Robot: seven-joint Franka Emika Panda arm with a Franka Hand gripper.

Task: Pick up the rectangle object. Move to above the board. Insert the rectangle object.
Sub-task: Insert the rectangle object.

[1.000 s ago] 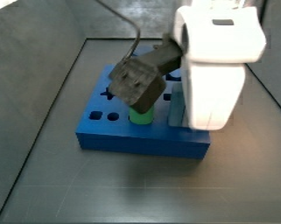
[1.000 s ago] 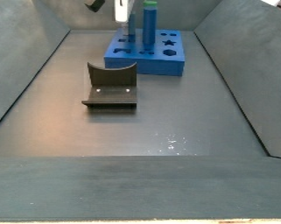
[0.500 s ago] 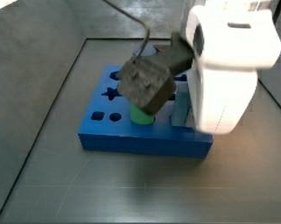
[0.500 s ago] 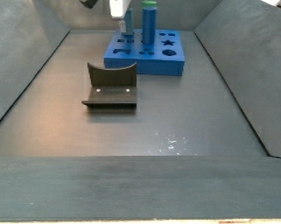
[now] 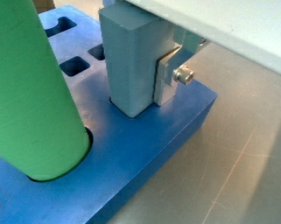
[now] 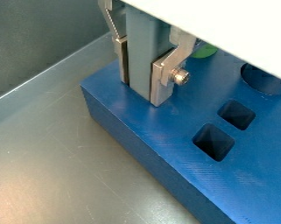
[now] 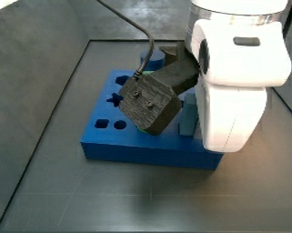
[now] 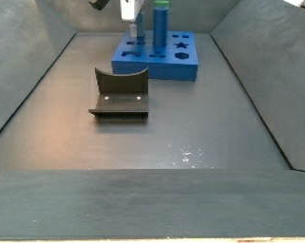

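Observation:
The rectangle object (image 6: 143,48), a light-blue flat-faced bar, stands upright between my fingers (image 6: 166,77), and my gripper (image 6: 142,80) is shut on it. Its lower end (image 5: 130,103) sits in a hole near an edge of the board (image 6: 130,144), the thick royal-blue block. In a side view the board (image 7: 142,146) lies under the arm, and the white gripper body (image 7: 152,100) hides the jaws. The board (image 8: 170,65) also shows far off in a side view.
A green cylinder (image 5: 38,87) stands in the board right beside the bar. Square holes (image 6: 213,140) lie open nearby. The dark fixture (image 8: 121,93) stands on the floor in front of the board. Grey sloped walls (image 7: 39,82) ring the floor.
The gripper has stayed at the same height with the bar in the board. In the side view the wrist housing now covers the green cylinder that showed before.

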